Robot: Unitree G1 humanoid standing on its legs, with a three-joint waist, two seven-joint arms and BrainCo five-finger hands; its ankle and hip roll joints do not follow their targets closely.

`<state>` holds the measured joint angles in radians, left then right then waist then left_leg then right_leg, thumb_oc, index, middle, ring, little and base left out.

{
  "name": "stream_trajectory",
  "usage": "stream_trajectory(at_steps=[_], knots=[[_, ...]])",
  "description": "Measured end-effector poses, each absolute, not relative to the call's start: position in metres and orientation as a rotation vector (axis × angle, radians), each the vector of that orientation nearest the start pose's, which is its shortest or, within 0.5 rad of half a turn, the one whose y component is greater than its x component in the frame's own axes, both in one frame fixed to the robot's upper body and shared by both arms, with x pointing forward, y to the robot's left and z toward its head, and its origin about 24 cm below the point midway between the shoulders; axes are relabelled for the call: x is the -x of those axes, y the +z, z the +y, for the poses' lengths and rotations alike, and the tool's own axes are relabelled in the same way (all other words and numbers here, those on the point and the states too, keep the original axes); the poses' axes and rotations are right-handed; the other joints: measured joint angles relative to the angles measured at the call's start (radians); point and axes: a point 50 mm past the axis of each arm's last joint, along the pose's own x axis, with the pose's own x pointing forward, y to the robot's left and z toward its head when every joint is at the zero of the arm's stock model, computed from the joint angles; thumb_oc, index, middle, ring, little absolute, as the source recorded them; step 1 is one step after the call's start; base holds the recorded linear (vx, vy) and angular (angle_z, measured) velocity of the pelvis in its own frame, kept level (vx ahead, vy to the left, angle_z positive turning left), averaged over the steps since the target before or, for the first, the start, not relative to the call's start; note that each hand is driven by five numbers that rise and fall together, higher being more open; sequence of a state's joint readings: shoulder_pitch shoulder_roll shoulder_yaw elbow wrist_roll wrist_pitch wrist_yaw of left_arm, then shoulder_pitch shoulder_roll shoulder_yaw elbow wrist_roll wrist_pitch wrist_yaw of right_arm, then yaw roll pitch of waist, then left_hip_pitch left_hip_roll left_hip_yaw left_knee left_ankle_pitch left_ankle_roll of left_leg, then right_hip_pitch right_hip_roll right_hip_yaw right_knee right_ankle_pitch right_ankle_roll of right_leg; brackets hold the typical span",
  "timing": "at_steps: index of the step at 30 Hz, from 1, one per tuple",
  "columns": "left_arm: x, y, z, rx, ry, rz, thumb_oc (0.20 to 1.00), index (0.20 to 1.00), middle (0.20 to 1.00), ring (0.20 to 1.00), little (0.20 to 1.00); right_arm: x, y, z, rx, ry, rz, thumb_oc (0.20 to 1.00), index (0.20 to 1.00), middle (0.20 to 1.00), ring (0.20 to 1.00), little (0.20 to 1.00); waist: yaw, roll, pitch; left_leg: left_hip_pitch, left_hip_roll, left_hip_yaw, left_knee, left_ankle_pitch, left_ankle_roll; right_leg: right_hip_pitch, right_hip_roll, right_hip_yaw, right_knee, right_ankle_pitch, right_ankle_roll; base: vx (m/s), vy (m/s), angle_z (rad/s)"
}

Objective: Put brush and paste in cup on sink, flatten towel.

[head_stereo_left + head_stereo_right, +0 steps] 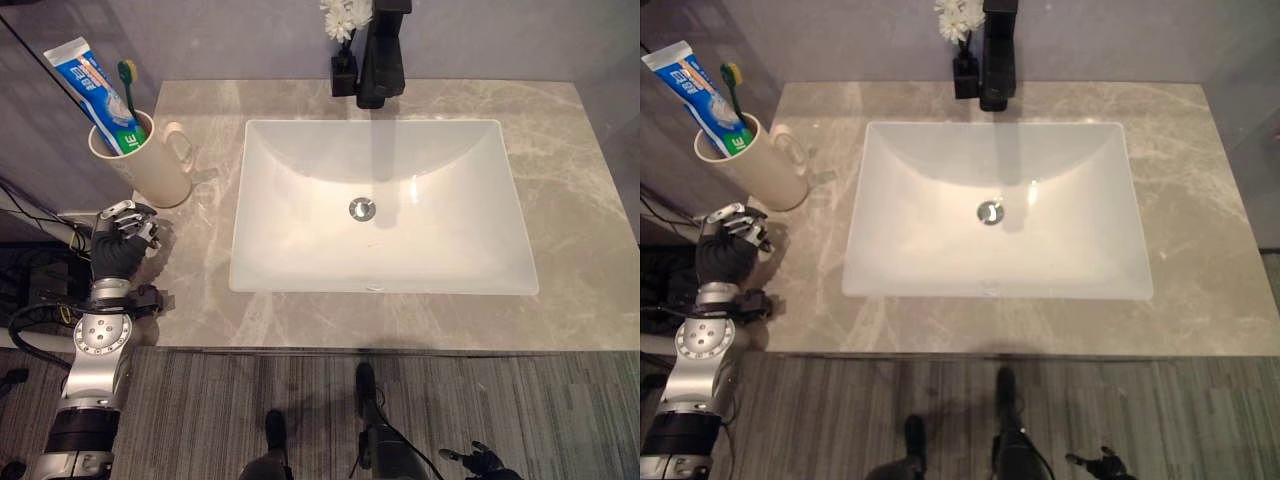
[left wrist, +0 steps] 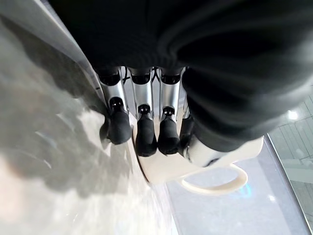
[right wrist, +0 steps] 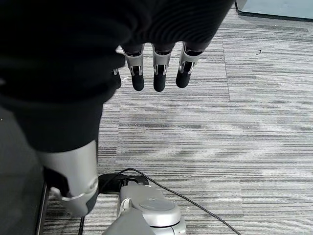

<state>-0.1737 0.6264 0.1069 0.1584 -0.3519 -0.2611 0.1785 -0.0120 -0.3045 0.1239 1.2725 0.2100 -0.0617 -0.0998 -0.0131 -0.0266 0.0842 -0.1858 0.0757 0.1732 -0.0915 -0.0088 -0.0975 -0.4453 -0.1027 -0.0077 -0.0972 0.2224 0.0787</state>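
On the marble counter [image 1: 560, 200], at its far left corner, stands the cream cup [image 1: 150, 165], and the toothbrush [image 1: 128, 85] and the paste tube [image 1: 95, 90] are already upright inside it. Just in front of the cup hovers the left hand [image 1: 122, 240], fingers loosely curled and grasping nothing. The right hand [image 3: 156, 73] hangs relaxed over the carpet. I see no towel (but this step is already under way). Judging from this, the hand should draw back slowly, not catching the looped handle. The basin [image 1: 500, 285] looks smooth, glossy, rectangular.
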Motion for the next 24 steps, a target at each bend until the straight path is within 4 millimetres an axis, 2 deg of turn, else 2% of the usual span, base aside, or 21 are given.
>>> stream_trajectory(at_steps=[5, 8, 12, 18, 24], knots=[[-0.291, 0.153, 0.296, -0.283, 0.305, -0.39, 0.2, 0.2, 0.2, 0.2, 0.2, -0.089, -0.153, -0.265, 0.246, -0.273, 1.18, 1.0, 1.0, 1.0, 1.0, 1.0, -0.003, -0.004, -0.012, -0.029, -0.001, -0.001, 0.0, 0.004, 0.001, -0.028, 0.004, 0.001, 0.008, 0.025, -0.007, 0.0, 0.0, 0.0], [-0.296, 0.156, 0.295, -0.29, 0.319, -0.397, 0.2, 0.2, 0.2, 0.2, 0.2, -0.09, -0.153, -0.264, 0.262, -0.258, 1.18, 1.0, 1.0, 1.0, 1.0, 1.0, -0.008, -0.005, -0.013, -0.028, 0.0, 0.002, 0.0, 0.003, 0.001, -0.028, 0.003, 0.002, 0.008, 0.025, -0.007, 0.0, -0.005, -0.01], [-0.316, 0.176, 0.302, -0.405, 0.361, -0.397, 0.2, 0.2, 0.2, 0.2, 0.2, -0.092, -0.154, -0.26, 0.28, -0.226, 1.176, 1.0, 1.0, 1.0, 1.0, 1.0, -0.022, -0.024, -0.019, -0.046, 0.001, 0.001, 0.0, 0.009, -0.004, -0.046, 0.003, 0.003, 0.008, 0.017, 0.0, 0.0, -0.002, 0.01], [-0.332, 0.19, 0.293, -0.446, 0.349, -0.412, 0.2, 0.2, 0.2, 0.2, 0.2, -0.093, -0.154, -0.259, 0.293, -0.21, 1.174, 1.0, 1.0, 1.0, 1.0, 1.0, -0.045, -0.033, -0.018, -0.045, 0.003, 0.002, 0.0, 0.011, -0.005, -0.047, 0.006, 0.003, 0.008, 0.017, 0.0, 0.0, 0.0, 0.0], [-0.347, 0.208, 0.294, -0.513, 0.37, -0.415, 0.2, 0.2, 0.2, 0.2, 0.2, -0.097, -0.153, -0.254, 0.308, -0.179, 1.156, 1.0, 1.0, 1.0, 1.0, 1.0, -0.059, -0.042, -0.019, -0.054, 0.001, 0.003, 0.0, 0.011, -0.005, -0.056, 0.007, 0.005, 0.008, 0.017, 0.0, 0.0, 0.0, 0.0]])
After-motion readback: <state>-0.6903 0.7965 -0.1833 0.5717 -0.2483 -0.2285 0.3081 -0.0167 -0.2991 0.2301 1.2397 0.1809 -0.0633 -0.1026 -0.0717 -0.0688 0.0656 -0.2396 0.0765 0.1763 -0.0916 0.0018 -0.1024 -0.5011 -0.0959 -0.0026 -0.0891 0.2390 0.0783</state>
